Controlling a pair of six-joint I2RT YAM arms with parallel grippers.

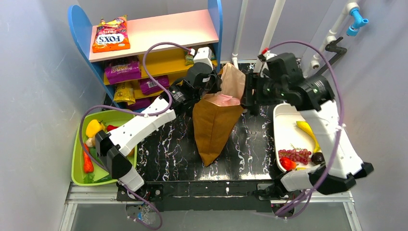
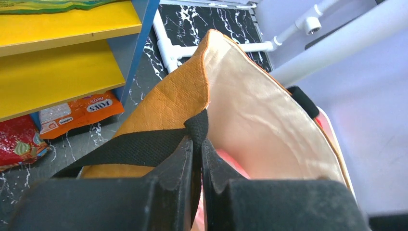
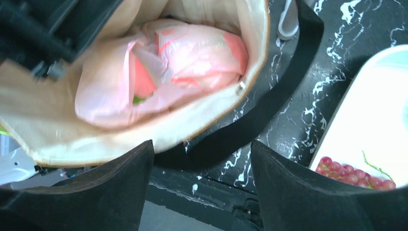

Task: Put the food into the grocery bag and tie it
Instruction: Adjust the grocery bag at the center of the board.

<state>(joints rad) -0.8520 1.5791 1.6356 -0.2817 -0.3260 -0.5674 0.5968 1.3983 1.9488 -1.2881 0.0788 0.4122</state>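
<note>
Top view first: the pink grocery bag [image 1: 223, 100] was tucked inside the mouth of the brown paper bag [image 1: 214, 127]. The brown bag's long axis ran about 12 to 6 across the table, mouth at the 12 end. The left gripper [image 1: 215, 85] sat at roughly 11 o'clock of the pink bag, and the right gripper [image 1: 249, 96] was just beside it at 3 o'clock. Food was scattered around: grapes [image 1: 294, 155] and a yellow fruit [image 1: 307, 131] in the white tray [image 1: 284, 113] at 5 o'clock of the right gripper, more produce in the green tray [image 1: 79, 159] way off at 8, and snack packets [image 1: 122, 70] on the shelf [image 1: 163, 31].

Left wrist: the jaws were pinched tight on the brown bag's black strap [image 2: 139, 147], which held that side of the mouth up. The pale lining opened out toward 1 o'clock, with a sliver of pink low down.

Right wrist: the fingers [image 3: 120, 183] were spread wide with the brown bag's other black strap between them, hanging just over the rim. The pink bag lay at about 11 to 12 o'clock from them, down in the brown bag, with something green peeking out. The grapes showed at 4 o'clock.

My read: the pink bag was dead ahead of the free right gripper and the tray was on that same side, so whatever comes next is the right arm's job
</note>
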